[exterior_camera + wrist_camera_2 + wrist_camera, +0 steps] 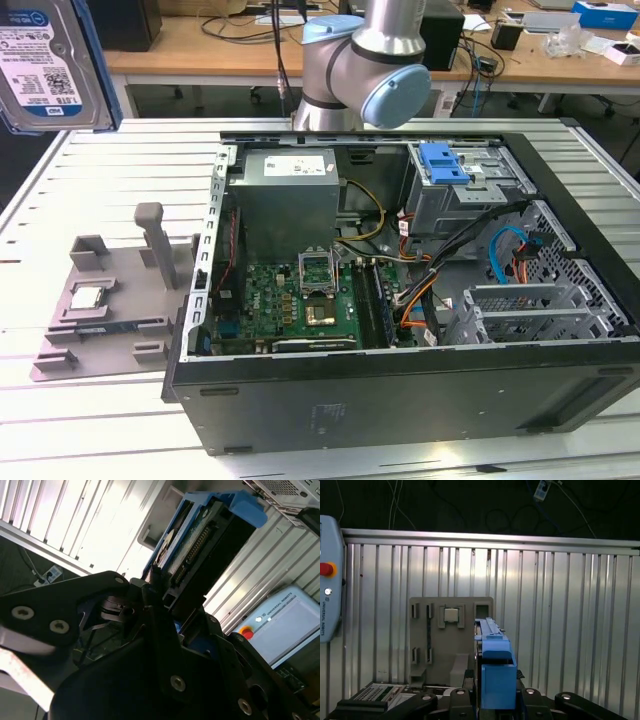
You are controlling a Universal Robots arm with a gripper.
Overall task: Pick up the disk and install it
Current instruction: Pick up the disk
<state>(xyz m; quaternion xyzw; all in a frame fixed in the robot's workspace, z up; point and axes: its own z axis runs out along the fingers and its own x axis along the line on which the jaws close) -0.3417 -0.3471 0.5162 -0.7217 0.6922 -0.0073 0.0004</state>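
The disk (pixel 48 62), silver with a white-and-blue label and blue rails, hangs high in the air at the exterior view's upper left, well clear of the table. In the second wrist view the disk (pixel 200 545) sticks out from my gripper (pixel 165 602), whose black fingers are shut on its end. In the first wrist view the disk (pixel 492 650) shows edge-on with a blue rail, clamped in my gripper (pixel 495 697) above the ribbed metal table (pixel 570 620).
An open computer case (pixel 400 390) lies on the table, with a grey drive cage and blue latch (pixel 445 163) at its far side. A grey fixture plate (pixel 110 300) holding a small processor chip (pixel 87 297) lies beside the case. A control pendant (pixel 327 580) rests on the table.
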